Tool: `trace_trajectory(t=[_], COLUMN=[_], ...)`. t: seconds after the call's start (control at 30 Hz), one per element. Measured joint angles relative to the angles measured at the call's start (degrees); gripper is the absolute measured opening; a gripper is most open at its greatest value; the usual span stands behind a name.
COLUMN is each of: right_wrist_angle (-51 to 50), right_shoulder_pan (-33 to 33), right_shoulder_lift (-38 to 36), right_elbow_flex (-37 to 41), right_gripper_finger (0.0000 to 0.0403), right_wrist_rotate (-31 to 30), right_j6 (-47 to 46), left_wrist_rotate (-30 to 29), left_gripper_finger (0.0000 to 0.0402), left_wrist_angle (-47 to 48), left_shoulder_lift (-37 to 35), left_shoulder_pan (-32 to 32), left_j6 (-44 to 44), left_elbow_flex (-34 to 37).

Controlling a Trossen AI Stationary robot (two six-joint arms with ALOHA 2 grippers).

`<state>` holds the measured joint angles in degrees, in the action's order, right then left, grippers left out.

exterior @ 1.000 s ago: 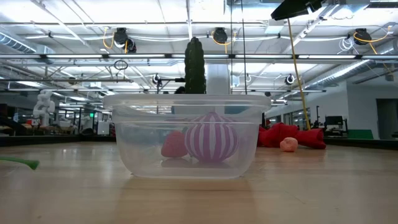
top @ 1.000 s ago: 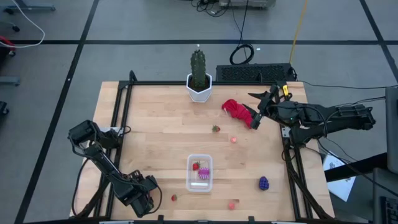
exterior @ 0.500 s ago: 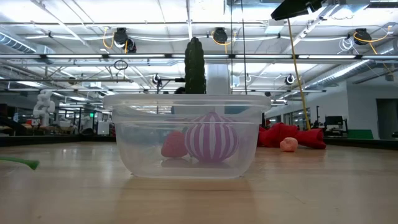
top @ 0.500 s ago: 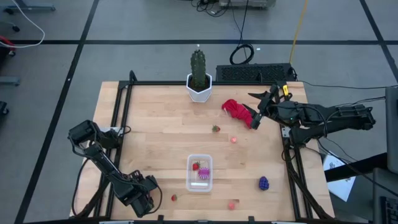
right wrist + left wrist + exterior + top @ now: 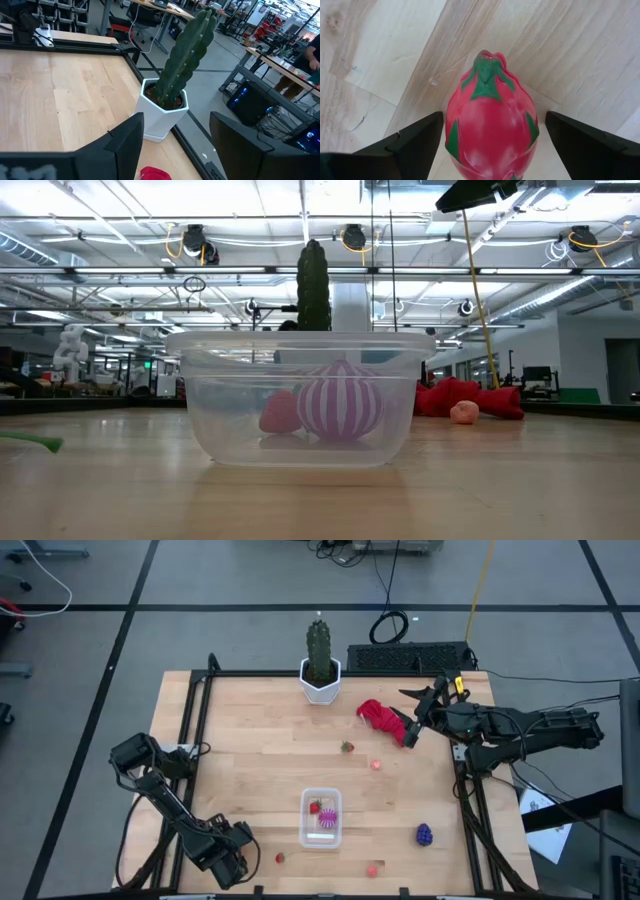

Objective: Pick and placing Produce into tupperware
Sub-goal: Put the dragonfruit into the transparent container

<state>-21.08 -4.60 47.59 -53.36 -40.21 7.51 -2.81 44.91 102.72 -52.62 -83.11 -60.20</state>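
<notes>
A pink-red fruit with green leaf tips (image 5: 491, 125) lies on the wood at the table's near left. My left gripper (image 5: 228, 865) points down over it, open, one finger on each side with a narrow gap showing. The clear tupperware (image 5: 321, 818) holds a strawberry (image 5: 280, 412) and a striped magenta piece (image 5: 340, 402). Loose on the table are strawberries (image 5: 280, 858) (image 5: 347, 747), pink pieces (image 5: 373, 867) (image 5: 376, 764) and a purple grape bunch (image 5: 424, 834). My right gripper (image 5: 175, 150) hangs open, raised over the far right.
A green cactus (image 5: 319, 645) in a white pot (image 5: 162, 112) stands at the far edge's middle. A red cloth (image 5: 383, 717) lies just below my right gripper (image 5: 412, 720). A black frame borders the table's left, right and far sides.
</notes>
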Motion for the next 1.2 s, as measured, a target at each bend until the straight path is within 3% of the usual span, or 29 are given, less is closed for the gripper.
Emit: trace_trajectory(t=[0.23,0.53,0.67,1.03,1.2], right_wrist_angle=[0.0,0.0,0.0,0.0,-0.04], right_shoulder_pan=[0.0,0.0,0.02,0.02,0.0], right_shoulder_lift=[0.0,0.0,0.0,0.0,0.02], right_elbow_flex=[0.0,0.02,0.0,0.0,0.0], right_gripper_finger=[0.0219,0.0219,0.0219,0.0219,0.0219], right_wrist_rotate=[0.0,0.0,0.0,0.0,0.0], right_j6=[0.0,0.0,0.0,0.0,0.0], left_wrist_rotate=[-0.02,-0.26,-0.31,-0.04,-1.2], left_gripper_finger=[0.0349,0.0246,0.022,0.0255,0.0246], left_wrist_angle=[0.0,0.0,-0.04,-0.02,0.06], left_shoulder_lift=[-0.02,-0.04,-0.09,-0.92,-3.44], left_shoulder_pan=[0.0,0.15,0.22,2.67,3.63], left_j6=[0.0,-0.09,-0.09,0.77,1.34], left_elbow_flex=[-0.01,-0.02,-0.11,-0.02,-0.02])
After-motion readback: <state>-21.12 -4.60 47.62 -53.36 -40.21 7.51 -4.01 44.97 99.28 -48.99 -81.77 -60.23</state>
